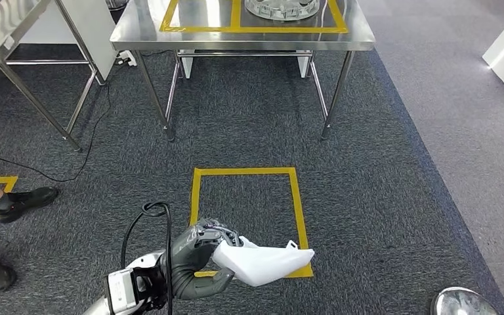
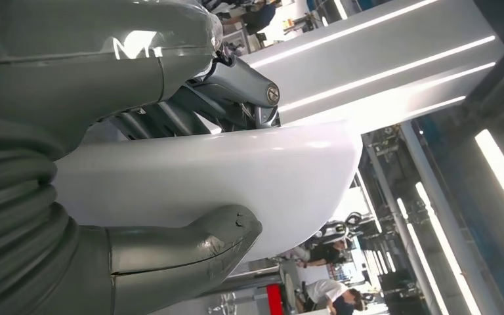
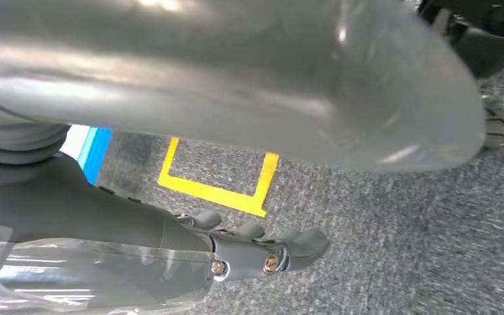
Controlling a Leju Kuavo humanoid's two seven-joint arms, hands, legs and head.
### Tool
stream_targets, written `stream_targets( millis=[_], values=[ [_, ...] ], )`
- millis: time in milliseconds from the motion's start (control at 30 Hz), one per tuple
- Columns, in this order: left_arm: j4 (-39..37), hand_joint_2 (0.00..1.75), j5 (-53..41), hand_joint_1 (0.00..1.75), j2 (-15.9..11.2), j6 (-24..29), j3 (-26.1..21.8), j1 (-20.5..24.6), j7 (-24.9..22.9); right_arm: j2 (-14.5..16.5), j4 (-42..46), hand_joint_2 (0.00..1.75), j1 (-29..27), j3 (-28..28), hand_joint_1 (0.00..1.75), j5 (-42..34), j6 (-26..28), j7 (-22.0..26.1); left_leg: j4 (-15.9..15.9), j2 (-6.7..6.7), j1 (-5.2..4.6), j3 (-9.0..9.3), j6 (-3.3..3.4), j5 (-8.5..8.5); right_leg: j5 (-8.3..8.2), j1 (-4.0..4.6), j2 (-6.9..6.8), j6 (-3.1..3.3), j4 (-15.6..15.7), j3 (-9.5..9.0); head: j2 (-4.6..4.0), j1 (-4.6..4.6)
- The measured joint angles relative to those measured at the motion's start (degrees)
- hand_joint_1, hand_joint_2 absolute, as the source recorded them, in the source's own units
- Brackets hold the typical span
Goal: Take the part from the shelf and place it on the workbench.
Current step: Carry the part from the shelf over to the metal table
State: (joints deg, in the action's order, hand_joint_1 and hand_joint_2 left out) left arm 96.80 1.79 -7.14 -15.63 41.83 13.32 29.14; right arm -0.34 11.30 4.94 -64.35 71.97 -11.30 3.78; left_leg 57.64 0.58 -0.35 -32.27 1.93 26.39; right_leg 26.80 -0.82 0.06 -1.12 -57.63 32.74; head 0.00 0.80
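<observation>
Head view, left hand: low in front of the robot, fingers wrapped round the near end of the white part, which sticks out to the right over the near edge of the yellow floor square.
Left wrist view: thick grey thumb pressed on one side of the part, darker fingers clamped on the other.
Right hand: hanging above the grey carpet, fingers nearly straight, with nothing in them.
Person: two dark shoes on the carpet, left of the yellow floor square.
Tabletop: steel, beyond the yellow floor square, marked with its own yellow tape frame; a round metal piece lies inside that frame close to its near edge.
</observation>
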Motion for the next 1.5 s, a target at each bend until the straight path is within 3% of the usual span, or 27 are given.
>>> stream_targets(
  millis=[67,133,233,267,300,333,400,433,500,600,633,700,767,800,833,867,933,1000,1133,1200,1267,1333,1367,1400,1467,1500],
  values=[
    [0.0,1.75,0.0,1.75,0.0,0.0,0.0,0.0,0.0,0.0,0.0,0.00,0.0,0.0,0.00,0.0,0.0,0.0,0.1,0.00,-0.06,-0.04,-0.56,0.13,-0.16,-0.01,-0.09,0.53,0.2,-0.01,0.00,0.00],
    [0.0,1.75,0.0,1.75,0.0,0.0,0.1,0.1,0.0,0.1,0.0,0.00,0.0,0.0,0.00,0.0,0.0,0.0,1.9,-0.10,-0.01,-0.72,-1.23,1.47,-0.33,-0.34,-0.25,1.17,0.5,-0.19,0.00,0.18],
    [0.0,1.75,0.0,1.75,-0.1,0.0,0.1,0.0,0.1,0.1,0.0,0.00,0.0,0.0,0.00,0.0,0.0,0.0,12.3,-0.23,0.43,-5.43,-2.24,6.84,-0.26,-0.43,-0.40,1.74,0.6,-0.29,0.00,0.43],
    [0.0,1.75,0.1,1.75,-0.1,0.0,0.1,0.0,0.2,0.1,0.0,0.00,0.0,0.0,0.00,0.0,0.1,0.0,15.6,-0.23,0.59,-7.01,-2.45,7.92,-0.21,-0.42,-0.41,1.78,0.5,-0.30,0.00,0.43],
    [0.0,1.75,0.1,1.75,-0.2,0.0,0.1,-0.1,0.4,0.1,0.0,0.00,0.0,0.0,0.00,0.0,0.2,0.0,16.8,-0.24,0.71,-7.69,-2.57,7.82,-0.14,-0.42,-0.42,1.77,0.5,-0.36,0.00,0.44],
    [-0.1,1.75,0.2,1.75,-0.2,0.1,0.1,-0.1,0.7,0.1,0.0,0.00,0.0,0.0,0.00,0.0,0.3,0.0,15.8,-0.25,0.82,-7.24,-2.59,6.58,-0.05,-0.44,-0.42,1.70,0.5,-0.47,0.00,0.44],
    [0.0,1.75,0.3,1.75,-0.3,0.1,0.1,-0.1,1.0,0.1,0.0,0.00,0.0,0.0,0.00,0.0,0.4,0.0,8.4,-0.45,0.94,-3.78,-2.34,2.50,0.24,-0.47,-0.39,1.39,0.4,-0.85,0.00,0.45],
    [0.1,1.75,0.4,1.75,-0.3,0.1,0.1,-0.1,1.1,0.1,0.0,0.00,0.0,0.0,0.00,0.0,0.3,0.0,4.5,-0.59,0.84,-2.00,-2.04,1.23,0.47,-0.39,-0.38,1.10,0.3,-0.97,0.00,0.43],
    [0.3,1.75,0.5,1.75,-0.3,0.1,0.1,-0.1,1.2,0.0,0.0,0.00,0.0,0.0,0.00,0.0,0.4,0.0,0.4,-0.74,0.54,-0.26,-1.24,0.68,0.63,-0.27,-0.43,0.32,0.3,-1.13,0.00,0.41],
    [0.7,1.75,0.6,1.75,-0.4,0.1,0.1,-0.1,1.3,0.0,0.0,0.00,0.0,0.0,0.00,0.0,0.5,-0.1,-0.4,-0.42,0.52,0.51,0.12,0.75,0.27,-0.35,-0.59,-0.97,-0.4,-1.30,0.00,0.32],
    [0.8,1.75,0.7,1.75,-0.4,0.1,0.1,-0.1,1.3,0.0,0.0,0.00,0.0,0.0,0.00,0.0,0.5,-0.1,-0.6,-0.35,0.57,0.94,0.49,0.67,0.86,-0.42,-0.57,-1.18,-1.5,-0.88,0.00,0.21],
    [0.9,1.75,0.7,1.75,-0.4,0.0,0.1,-0.1,1.4,-0.1,0.0,0.00,0.1,0.0,0.00,0.0,0.5,-0.1,-0.7,-0.34,0.55,1.42,1.00,0.70,3.74,-0.51,-0.44,-1.38,-6.6,1.76,0.00,-0.02],
    [0.9,1.75,0.8,1.75,-0.4,0.0,0.1,-0.3,1.4,-0.2,0.0,0.00,0.1,0.0,0.00,0.0,0.5,-0.1,-0.7,-0.26,0.35,1.56,1.31,1.01,6.64,-0.49,-0.34,-1.50,-13.7,6.15,0.00,-0.13],
    [0.9,1.75,0.8,1.75,-0.4,0.0,0.1,-0.4,1.4,-0.2,0.0,0.00,0.0,0.0,0.00,0.0,0.5,-0.1,-0.7,-0.17,0.24,1.74,1.37,1.24,6.82,-0.47,-0.31,-1.52,-15.5,7.70,0.00,-0.13],
    [0.9,1.75,0.9,1.75,-0.4,0.0,0.1,-0.5,1.4,-0.3,0.0,0.00,-0.1,0.0,0.00,0.0,0.5,-0.1,-0.7,-0.06,0.16,2.08,1.36,1.54,5.72,-0.47,-0.30,-1.46,-15.2,8.18,0.00,-0.13],
    [0.9,1.75,0.9,1.75,-0.4,0.0,0.1,-0.6,1.4,-0.4,0.0,0.00,-0.2,0.0,0.00,0.0,0.5,-0.1,-0.7,0.04,0.11,2.56,1.29,1.90,3.73,-0.46,-0.30,-1.37,-13.1,7.67,0.00,-0.13],
    [1.0,1.75,1.0,1.75,-0.4,0.0,0.1,-0.6,1.4,-0.5,0.0,0.00,-0.3,0.0,0.00,0.0,0.5,-0.1,-0.7,0.10,0.02,3.72,0.96,2.82,-0.78,-0.28,-0.28,-0.92,-5.4,4.90,0.00,-0.13],
    [1.1,1.75,1.0,1.75,-0.5,0.0,0.1,-0.7,1.5,-0.7,0.0,0.00,-0.2,0.0,0.00,0.0,0.5,-0.1,-0.8,0.12,-0.02,4.14,0.36,3.61,-1.60,0.18,-0.27,-0.10,-0.8,3.24,0.00,-0.05],
    [1.3,1.75,1.1,1.75,-0.5,-0.1,0.0,-0.7,1.6,-0.8,0.0,0.00,-0.5,0.0,0.00,0.0,0.4,0.0,1.1,0.00,0.02,4.92,-0.98,4.10,-0.46,0.18,-0.16,1.56,0.2,1.35,0.01,0.07],
    [1.4,1.75,1.1,1.75,-0.5,-0.1,0.0,-0.6,1.7,-0.8,0.0,0.00,-0.5,0.0,0.00,0.0,0.4,0.0,5.9,-0.15,0.25,2.66,-1.55,5.41,0.29,-0.01,-0.17,1.98,0.3,-0.31,0.01,0.37],
    [1.5,1.75,1.1,1.75,-0.6,-0.1,0.0,-0.7,1.7,-0.8,0.0,0.00,-0.5,0.0,0.00,0.0,0.4,0.0,12.6,-0.22,0.50,-2.20,-2.04,7.83,1.26,0.01,-0.14,2.14,0.3,-1.60,0.01,0.61],
    [1.5,1.75,1.1,1.75,-0.7,-0.2,0.0,-0.9,1.7,-0.8,0.0,0.00,-0.5,0.0,0.00,0.0,0.4,0.0,15.0,-0.23,0.61,-5.95,-2.23,9.83,2.55,0.01,-0.05,2.06,0.3,-3.23,0.00,0.59],
    [1.5,1.75,1.1,1.75,-0.7,-0.2,0.0,-1.0,1.7,-0.8,0.0,0.00,-0.5,0.0,0.00,0.0,0.4,0.0,13.5,-0.23,0.60,-6.64,-2.08,9.32,3.35,0.02,-0.01,1.95,0.3,-4.27,0.00,0.58],
    [1.5,1.75,1.1,1.75,-0.7,-0.2,-0.1,-1.0,1.7,-0.8,0.0,0.00,-0.6,0.0,0.00,-0.1,0.4,-0.1,10.6,-0.24,0.57,-6.69,-1.79,7.23,4.18,0.04,-0.01,1.83,0.3,-5.32,0.00,0.59],
    [1.5,1.75,1.1,1.75,-0.8,-0.2,-0.1,-1.2,1.7,-0.7,0.0,0.00,-0.6,0.0,0.00,-0.1,0.4,-0.1,5.1,-0.26,0.24,-6.38,-0.95,0.34,5.75,0.09,0.03,1.39,0.3,-7.11,0.00,0.47],
    [1.5,1.75,1.1,1.75,-0.8,-0.2,-0.1,-1.2,1.6,-0.7,0.0,0.00,-0.5,-0.1,0.00,-0.1,0.4,-0.1,3.6,-0.29,-0.01,-6.14,-0.55,-2.08,6.32,0.06,0.06,1.05,0.4,-7.58,0.01,0.45]
  ],
)
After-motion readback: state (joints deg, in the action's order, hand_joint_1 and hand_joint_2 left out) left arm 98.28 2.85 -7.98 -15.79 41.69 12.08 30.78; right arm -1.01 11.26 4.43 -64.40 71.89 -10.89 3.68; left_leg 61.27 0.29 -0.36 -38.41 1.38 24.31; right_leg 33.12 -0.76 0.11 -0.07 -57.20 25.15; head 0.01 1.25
